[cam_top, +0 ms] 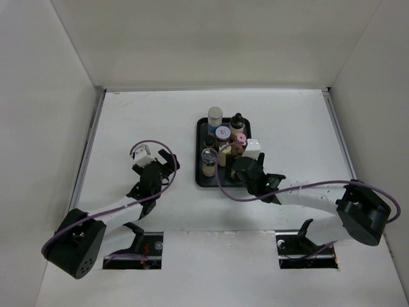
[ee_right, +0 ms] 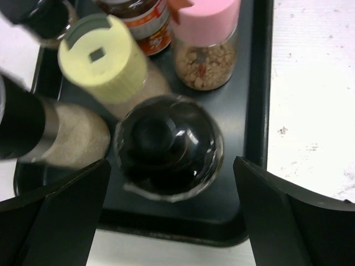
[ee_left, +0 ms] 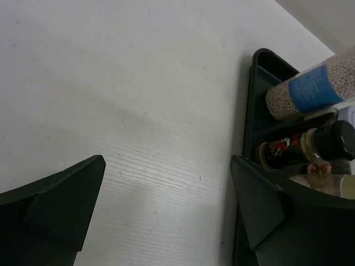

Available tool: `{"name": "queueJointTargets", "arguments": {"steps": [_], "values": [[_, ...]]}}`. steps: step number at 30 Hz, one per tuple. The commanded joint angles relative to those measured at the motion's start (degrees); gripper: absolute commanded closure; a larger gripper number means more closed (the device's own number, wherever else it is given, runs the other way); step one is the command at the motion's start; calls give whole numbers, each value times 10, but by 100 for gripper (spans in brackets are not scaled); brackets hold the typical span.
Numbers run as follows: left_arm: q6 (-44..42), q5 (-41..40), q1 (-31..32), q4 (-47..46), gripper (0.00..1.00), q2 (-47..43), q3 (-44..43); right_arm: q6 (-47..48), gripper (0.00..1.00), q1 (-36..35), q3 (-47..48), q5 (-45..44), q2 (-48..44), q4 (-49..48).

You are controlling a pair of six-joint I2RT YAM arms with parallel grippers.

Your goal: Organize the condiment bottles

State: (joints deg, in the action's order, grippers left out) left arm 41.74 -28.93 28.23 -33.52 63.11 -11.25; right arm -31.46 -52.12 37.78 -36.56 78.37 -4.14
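Observation:
The condiment bottles stand together on a flat black tray (cam_top: 200, 128). Among them are a grey-capped one (cam_top: 215, 115), a pink-capped one (cam_top: 240, 138) and a clear-topped one (cam_top: 209, 157). My right gripper (cam_top: 240, 167) hangs over the tray's near right corner. In the right wrist view it (ee_right: 172, 177) is open around a dark bottle with a clear domed top (ee_right: 169, 145), with a gap on each side. Behind that bottle are a pale yellow cap (ee_right: 102, 58) and a pink-capped jar (ee_right: 205, 33). My left gripper (cam_top: 164, 163) is open over bare table left of the tray.
White walls enclose the table on three sides. In the left wrist view the open gripper (ee_left: 166, 166) sits beside the tray's left rim (ee_left: 250, 100), behind which a blue-labelled bottle (ee_left: 310, 88) and a black-capped bottle (ee_left: 310, 145) show. A black grinder (ee_right: 22, 124) crowds the right gripper's left finger.

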Motion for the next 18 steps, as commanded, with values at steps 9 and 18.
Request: {"name": "queueJointTargets", "arguments": {"steps": [9,18], "values": [[-13,-37,-11,62,0,-34,-33,19,0,38,-81,-48,-289,-9],[-13,-48,-10,77,0,-85,-33,8,0,267,-63,-26,-224,-123]]}}
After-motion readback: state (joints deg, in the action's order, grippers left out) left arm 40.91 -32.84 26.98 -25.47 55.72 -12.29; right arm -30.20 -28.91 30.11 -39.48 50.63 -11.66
